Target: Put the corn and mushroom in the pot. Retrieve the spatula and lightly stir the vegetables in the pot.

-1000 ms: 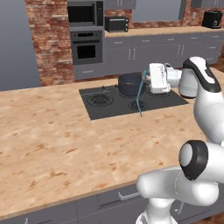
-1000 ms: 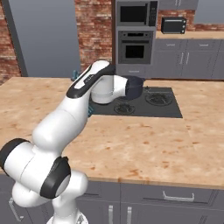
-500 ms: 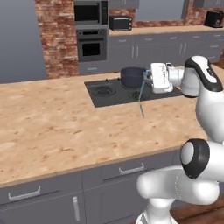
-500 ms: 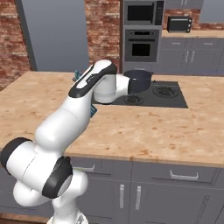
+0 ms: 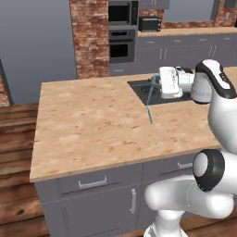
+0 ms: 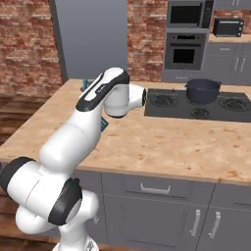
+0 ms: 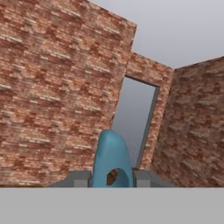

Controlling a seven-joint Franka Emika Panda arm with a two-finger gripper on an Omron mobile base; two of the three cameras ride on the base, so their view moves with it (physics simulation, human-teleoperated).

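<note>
My gripper (image 5: 155,86) is shut on the spatula (image 5: 149,104), a slim teal utensil that hangs from the fingers down over the wooden counter (image 5: 92,125). In the hand view the spatula's teal handle end (image 7: 111,161) stands between the two dark fingertips (image 7: 78,178). In the right base view the arm covers most of it, and teal bits of the spatula (image 6: 104,125) peek out beside the white forearm. The dark blue-grey pot (image 6: 202,90) sits on the far burner of the cooktop (image 6: 171,104), well to the right of the hand. The corn and the mushroom are hidden.
The black cooktop (image 5: 141,89) is set into the island counter. Behind it stand grey cabinets, a wall oven (image 6: 185,55) with a microwave above, and a toaster oven (image 6: 228,27). A brick wall (image 5: 90,39) and wooden floor (image 5: 14,139) lie to the left.
The whole picture has shifted, so the base has driven: cooktop and pot now sit further right, with more counter and floor at the left. The gripper stays shut on the spatula.
</note>
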